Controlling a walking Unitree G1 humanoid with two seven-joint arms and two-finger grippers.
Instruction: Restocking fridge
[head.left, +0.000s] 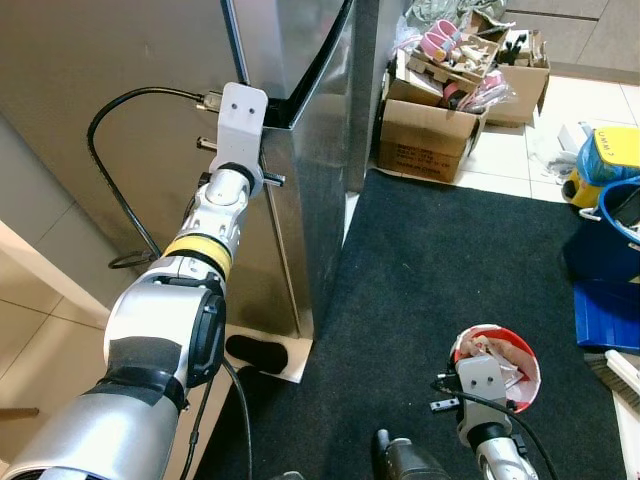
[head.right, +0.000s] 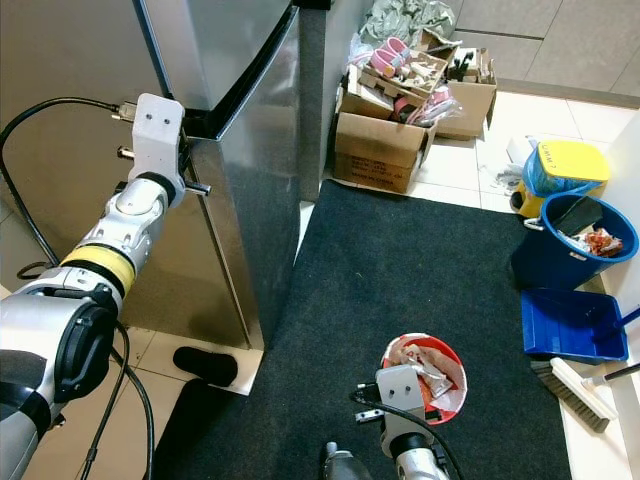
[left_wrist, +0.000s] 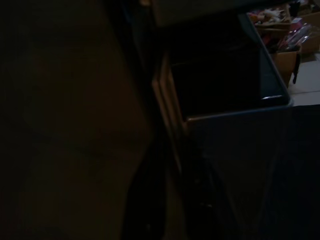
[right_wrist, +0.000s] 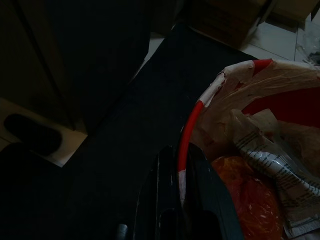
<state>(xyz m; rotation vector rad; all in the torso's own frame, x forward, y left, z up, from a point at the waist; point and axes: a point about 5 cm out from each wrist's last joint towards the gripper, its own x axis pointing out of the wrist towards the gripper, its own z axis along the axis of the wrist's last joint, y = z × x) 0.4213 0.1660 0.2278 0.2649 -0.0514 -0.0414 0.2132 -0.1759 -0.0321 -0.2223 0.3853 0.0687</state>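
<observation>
Above the dark, short-pile mat (head.right: 400, 290) in front of the robot hangs a round red bucket (head.right: 455, 385) lined with a crinkly white plastic bag and stuffed with crumpled wrappers. The right gripper (right_wrist: 182, 200) has its two black fingers pinched over the bucket's red rim, one finger inside and one outside. The left arm reaches up and forward to the stainless-steel fridge (head.left: 320, 130), a tall box with a smooth, brushed metal skin. In the left wrist view the left gripper (left_wrist: 172, 200) is at the thin door edge, but that view is so dark I can't tell if its fingers are spread or closed. Beyond the mat there's an open cardboard box (head.right: 375, 145) full of clutter on glossy pale tiles, plus a blue plastic bin (head.right: 560, 255), a flat blue dustpan (head.right: 570, 325) and a bristly hand brush (head.right: 570, 390) over on the right.
</observation>
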